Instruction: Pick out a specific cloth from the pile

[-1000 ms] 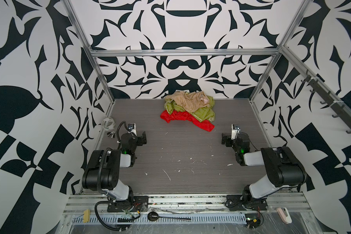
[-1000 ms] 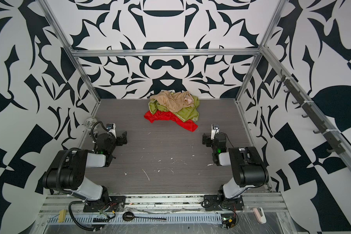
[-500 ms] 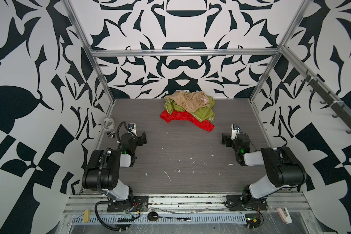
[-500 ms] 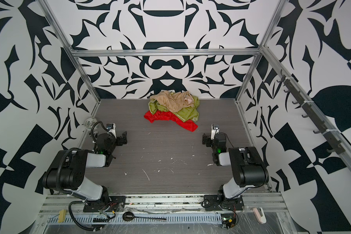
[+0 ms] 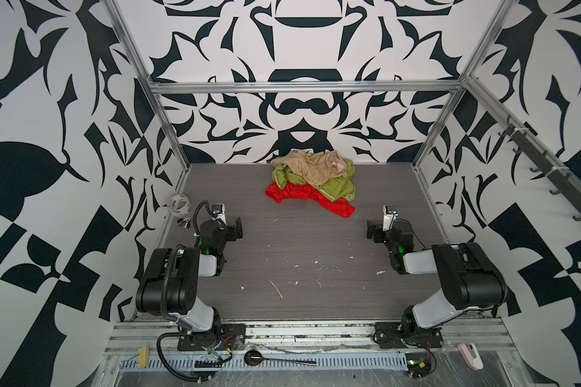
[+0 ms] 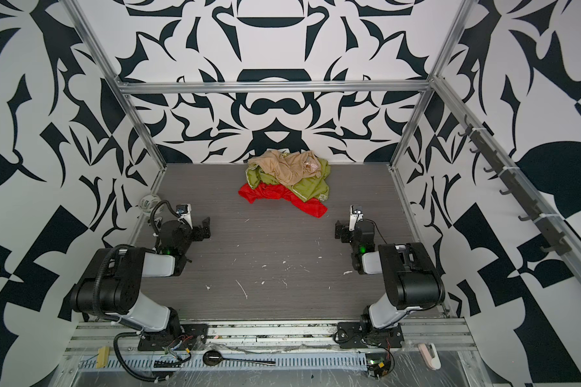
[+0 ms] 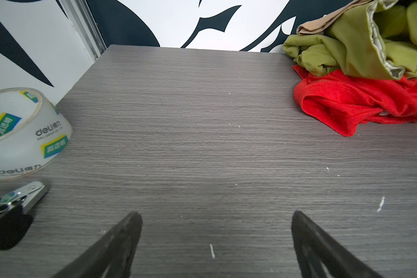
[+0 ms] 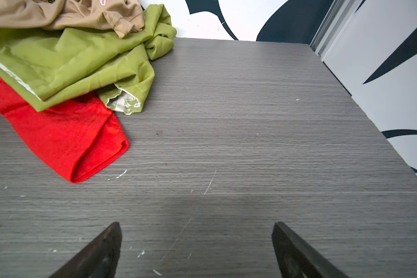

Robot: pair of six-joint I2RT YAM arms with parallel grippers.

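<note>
The pile (image 5: pixel 314 177) (image 6: pixel 287 179) lies against the back wall in both top views. At its bottom the bright red cloth (image 5: pixel 307 196) (image 6: pixel 282 196) (image 7: pixel 361 107) (image 8: pixel 65 134) spreads toward the front. An olive-green cloth (image 5: pixel 336 186) (image 8: pixel 77 60) (image 7: pixel 361 45) lies over it, with a beige cloth (image 5: pixel 311 166) (image 8: pixel 65 14) on top. My left gripper (image 5: pixel 235 228) (image 7: pixel 216 216) stands open over bare floor, well short of the pile. My right gripper (image 5: pixel 373 229) (image 8: pixel 196 227) is open too, with nothing between its fingers.
A roll of clear tape (image 5: pixel 179 203) (image 7: pixel 22 134) and a metal clip (image 5: pixel 183 222) (image 7: pixel 17 197) lie by the left wall, near the left arm. Patterned walls with metal posts enclose the grey floor (image 5: pixel 299 248). White specks dot the floor's front half.
</note>
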